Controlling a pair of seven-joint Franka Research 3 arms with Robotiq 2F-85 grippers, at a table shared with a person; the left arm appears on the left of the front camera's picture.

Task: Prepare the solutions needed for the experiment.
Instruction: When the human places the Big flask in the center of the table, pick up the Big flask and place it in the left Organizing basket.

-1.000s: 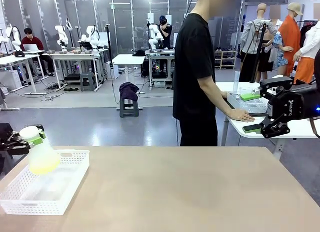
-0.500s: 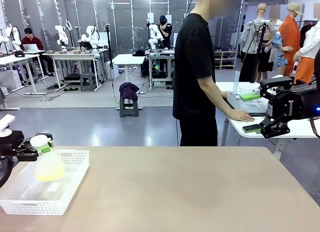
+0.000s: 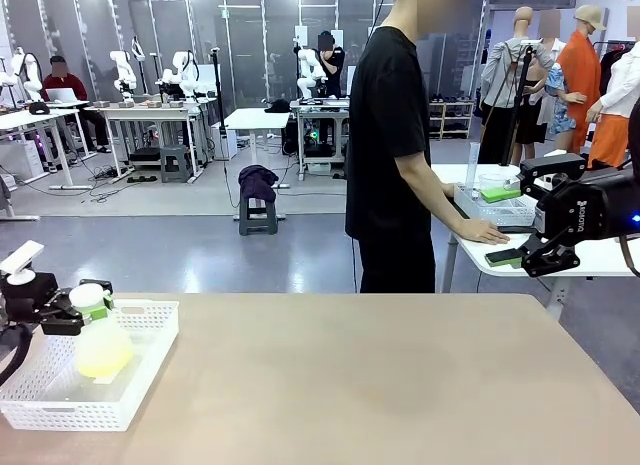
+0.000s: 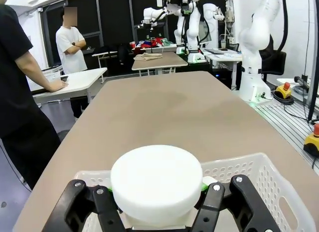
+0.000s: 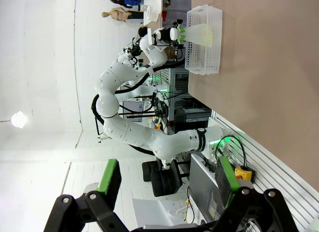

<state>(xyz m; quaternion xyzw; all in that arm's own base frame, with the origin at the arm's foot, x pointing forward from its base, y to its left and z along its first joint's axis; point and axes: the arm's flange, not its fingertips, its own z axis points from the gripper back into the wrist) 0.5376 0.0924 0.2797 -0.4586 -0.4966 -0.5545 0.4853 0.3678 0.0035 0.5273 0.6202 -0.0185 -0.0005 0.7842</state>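
at the left end of a long tan table (image 3: 380,375), the left black 2-finger gripper with green pads (image 3: 78,307) is clamped on the neck of a translucent whitish conical flask (image 3: 100,340) holding a little pale yellow liquid (image 3: 103,363), which hangs upright inside a white perforated plastic basket (image 3: 140,385). the right gripper (image 5: 167,184) hangs off the table's right side with its fingers spread apart, gripping nothing. a person in a black t-shirt (image 3: 390,145) stands beyond the far edge, side-on, 1 hand on another table.
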